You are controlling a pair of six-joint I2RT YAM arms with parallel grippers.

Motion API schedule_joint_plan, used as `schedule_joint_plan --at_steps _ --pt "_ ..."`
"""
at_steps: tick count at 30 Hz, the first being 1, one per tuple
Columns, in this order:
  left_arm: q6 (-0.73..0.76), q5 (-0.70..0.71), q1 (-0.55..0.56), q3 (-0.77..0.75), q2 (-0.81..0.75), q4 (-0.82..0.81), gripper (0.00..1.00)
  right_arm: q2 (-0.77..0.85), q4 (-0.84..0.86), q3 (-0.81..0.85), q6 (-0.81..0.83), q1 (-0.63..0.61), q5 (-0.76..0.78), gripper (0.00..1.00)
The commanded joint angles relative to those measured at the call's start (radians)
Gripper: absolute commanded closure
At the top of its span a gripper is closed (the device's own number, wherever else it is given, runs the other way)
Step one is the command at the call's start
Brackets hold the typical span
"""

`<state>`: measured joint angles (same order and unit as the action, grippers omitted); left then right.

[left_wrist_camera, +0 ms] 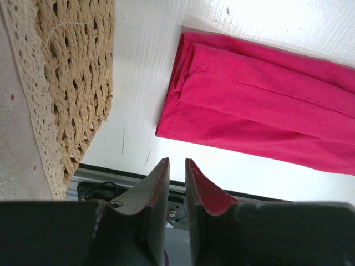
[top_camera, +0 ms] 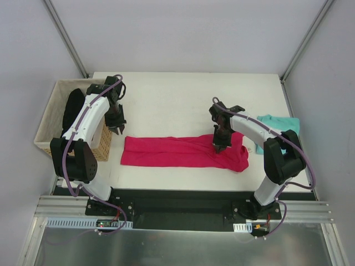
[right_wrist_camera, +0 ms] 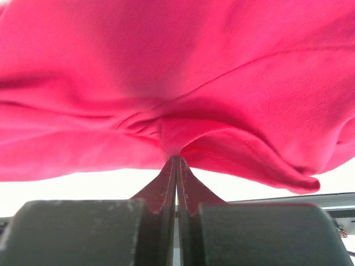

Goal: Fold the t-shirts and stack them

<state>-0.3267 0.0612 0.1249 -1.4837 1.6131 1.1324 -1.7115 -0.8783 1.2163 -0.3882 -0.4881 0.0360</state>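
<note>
The magenta-pink t-shirt point(top_camera: 183, 152) lies as a long folded strip across the front of the white table; it also shows in the left wrist view point(left_wrist_camera: 266, 116) and fills the right wrist view point(right_wrist_camera: 166, 83). My right gripper point(top_camera: 217, 147) is shut on a pinch of its cloth near the right end point(right_wrist_camera: 176, 159). My left gripper point(top_camera: 117, 130) hovers just left of the strip's left end, beside the basket, its jaws a narrow gap apart and empty point(left_wrist_camera: 176, 162). The teal t-shirt point(top_camera: 277, 124) lies folded at the table's right edge, partly behind the right arm.
A woven basket point(top_camera: 50, 119) with a pale liner stands off the table's left edge, holding a black garment point(top_camera: 72, 108); its wall shows in the left wrist view point(left_wrist_camera: 72, 83). The table's front edge and metal rail lie just below the pink shirt.
</note>
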Motion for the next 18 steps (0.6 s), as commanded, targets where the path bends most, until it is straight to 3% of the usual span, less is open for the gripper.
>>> schedule_joint_plan --at_steps 1,18 --pt "-0.012 -0.014 0.007 -0.015 -0.039 0.017 0.83 0.053 -0.050 -0.011 -0.035 -0.032 -0.018 0.99" --pt "-0.018 -0.008 0.005 0.008 -0.048 0.012 0.83 0.089 -0.126 -0.024 -0.020 -0.073 -0.027 0.99"
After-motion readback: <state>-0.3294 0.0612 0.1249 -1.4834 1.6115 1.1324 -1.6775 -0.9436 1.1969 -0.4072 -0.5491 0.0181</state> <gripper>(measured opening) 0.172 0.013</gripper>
